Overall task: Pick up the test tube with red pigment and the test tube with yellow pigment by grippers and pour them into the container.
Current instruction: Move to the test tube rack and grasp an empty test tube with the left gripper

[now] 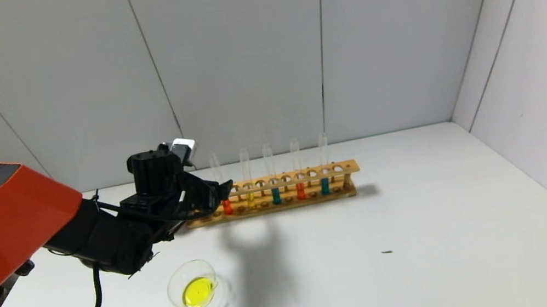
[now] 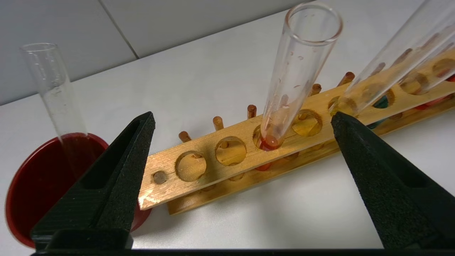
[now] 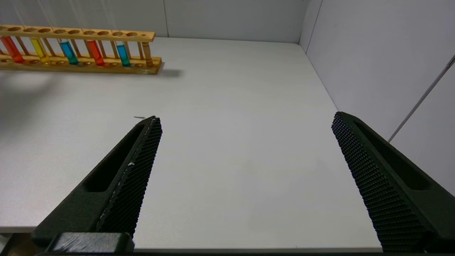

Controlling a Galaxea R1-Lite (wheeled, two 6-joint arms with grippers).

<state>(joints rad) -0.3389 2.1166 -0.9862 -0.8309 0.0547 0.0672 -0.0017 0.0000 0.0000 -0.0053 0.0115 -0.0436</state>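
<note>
The left gripper (image 2: 241,117) hangs spread wide and empty at the rack's (image 2: 199,156) left end. The red tube (image 2: 291,78) stands upright in its hole just ahead, between the fingers (image 2: 121,167) but touching neither. The yellow tube (image 1: 247,180) sits two slots beyond. A red cup (image 2: 32,181) with an empty tube (image 2: 53,89) lies behind the left finger. The dish (image 1: 196,288), holding yellow liquid, rests below and nearer the robot. The right gripper (image 3: 245,121) hovers released, well apart to the right.
</note>
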